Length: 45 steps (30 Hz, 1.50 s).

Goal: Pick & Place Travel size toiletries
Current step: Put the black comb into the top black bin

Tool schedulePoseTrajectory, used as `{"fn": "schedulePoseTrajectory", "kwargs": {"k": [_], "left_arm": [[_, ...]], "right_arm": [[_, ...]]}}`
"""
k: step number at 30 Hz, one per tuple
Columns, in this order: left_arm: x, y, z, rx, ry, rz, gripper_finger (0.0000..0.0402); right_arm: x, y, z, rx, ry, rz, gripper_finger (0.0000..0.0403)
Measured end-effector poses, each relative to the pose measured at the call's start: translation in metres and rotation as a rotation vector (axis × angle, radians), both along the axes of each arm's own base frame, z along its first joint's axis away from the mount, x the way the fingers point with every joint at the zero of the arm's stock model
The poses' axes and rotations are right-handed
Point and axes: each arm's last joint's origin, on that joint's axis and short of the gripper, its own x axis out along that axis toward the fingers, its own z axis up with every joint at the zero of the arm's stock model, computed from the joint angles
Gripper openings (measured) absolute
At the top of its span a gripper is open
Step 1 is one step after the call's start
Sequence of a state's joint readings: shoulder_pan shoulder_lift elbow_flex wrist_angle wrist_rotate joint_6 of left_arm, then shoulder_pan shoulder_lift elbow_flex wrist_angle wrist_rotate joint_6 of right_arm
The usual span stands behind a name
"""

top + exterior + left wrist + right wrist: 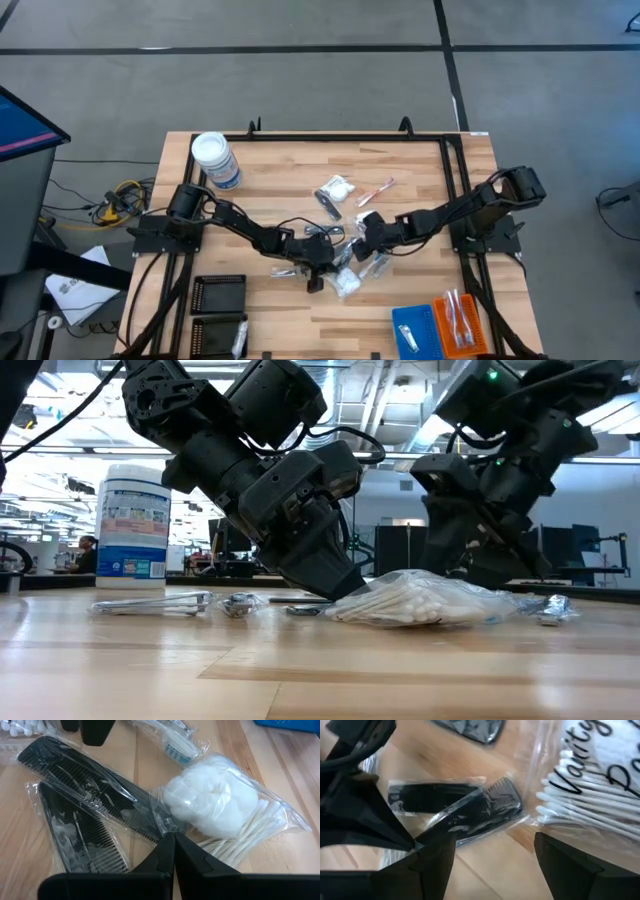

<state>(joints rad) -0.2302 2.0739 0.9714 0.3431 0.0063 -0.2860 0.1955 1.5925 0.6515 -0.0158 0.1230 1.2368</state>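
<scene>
Travel toiletries lie clustered mid-table. In the left wrist view, two black combs [75,785] in clear wrap lie flat beside a clear bag of cotton balls and swabs [225,805], with a wrapped blue toothbrush [175,745] beyond. My left gripper [172,842] is shut at the upper comb's end and shows low over the table in the high view [316,278]. My right gripper [492,857] [365,232] is open above the same wrapped black combs [470,812] and a swab pack [590,795], just right of the left gripper. My left gripper pinches the clear wrap at the end of the upper black comb [159,822], right beside the cotton bag, between its two fingertips. The fingers [335,580] slant down from above and from the table's left. The comb lies flat on the table.
A big white-lidded jar [215,160] stands at the far left. Black trays [218,296] sit at the near left edge; a blue tray [415,328] and an orange tray [460,320] sit near right. A white sachet [337,188] and a pink toothbrush [378,190] lie farther back.
</scene>
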Motion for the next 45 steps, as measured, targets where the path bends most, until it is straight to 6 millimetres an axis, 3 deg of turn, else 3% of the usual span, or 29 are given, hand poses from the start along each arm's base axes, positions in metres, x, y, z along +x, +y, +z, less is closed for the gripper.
{"fn": "schedulePoseTrajectory", "kwargs": {"k": [14, 25, 39, 42, 45], "left_arm": [[0.000, 0.001, 0.000, 0.013, -0.002, -0.012, 0.0003], [0.002, 0.010, 0.000, 0.026, -0.006, -0.015, 0.0003], [0.002, 0.010, 0.000, 0.048, -0.010, -0.027, 0.0003], [0.002, 0.010, 0.000, 0.050, -0.010, -0.028, 0.0003], [0.002, 0.010, 0.000, 0.058, -0.012, -0.035, 0.0003]], "right_arm": [[-0.002, -0.006, -0.007, 0.037, -0.068, -0.095, 0.0265], [0.018, -0.009, -0.026, 0.065, -0.169, -0.104, 0.0265], [0.032, -0.006, -0.017, 0.023, -0.191, -0.030, 0.0265], [0.032, -0.006, -0.017, 0.021, -0.191, -0.028, 0.0253], [0.032, -0.007, -0.017, 0.019, -0.189, -0.029, 0.0215]]}}
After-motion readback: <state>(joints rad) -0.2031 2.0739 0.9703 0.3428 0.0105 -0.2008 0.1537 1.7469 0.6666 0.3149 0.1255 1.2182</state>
